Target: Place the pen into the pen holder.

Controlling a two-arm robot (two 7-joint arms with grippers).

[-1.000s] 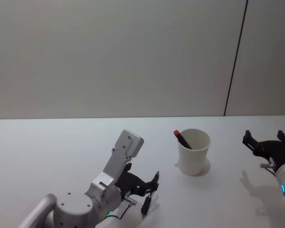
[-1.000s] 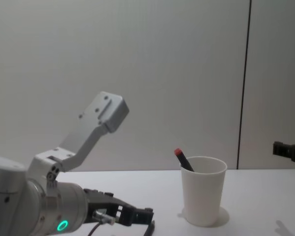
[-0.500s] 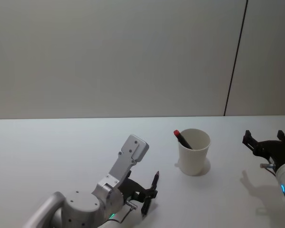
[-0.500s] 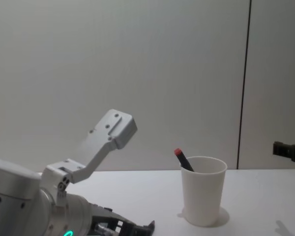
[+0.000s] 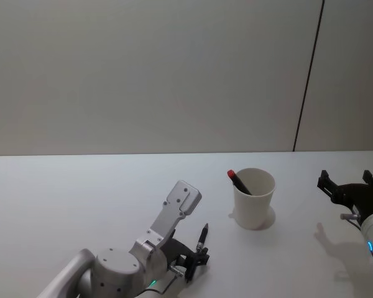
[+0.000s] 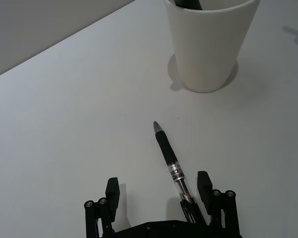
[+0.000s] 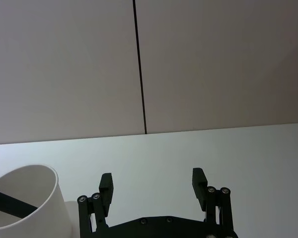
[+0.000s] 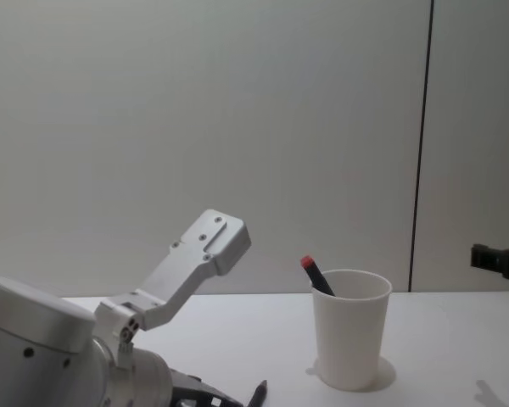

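Descent is what is changing: the left gripper (image 6: 158, 188) is sinking lower over the table (image 5: 81, 186) than a second ago, its wrist link swinging nearer the pen holder (image 5: 255, 198), while the pen (image 6: 169, 158) is lying where it was. It is resting flat on the table, on the pen holder's left side and closer to the robot, near it but apart, its tip aiming away from the robot, past the pen holder's left side. The gripper's fingers are standing spread, one on each side of the barrel's rear end, with the barrel running closer to one finger than the other; nothing is being pinched yet. I am judging that the approach is ending and the squeeze is coming next, so lifting and dropping-in are both remaining. A red-capped pen (image 5: 238, 180) is already leaning inside the pen holder. The right gripper (image 7: 152, 177) is waiting with fingers parted, well apart on the pen holder's right side.
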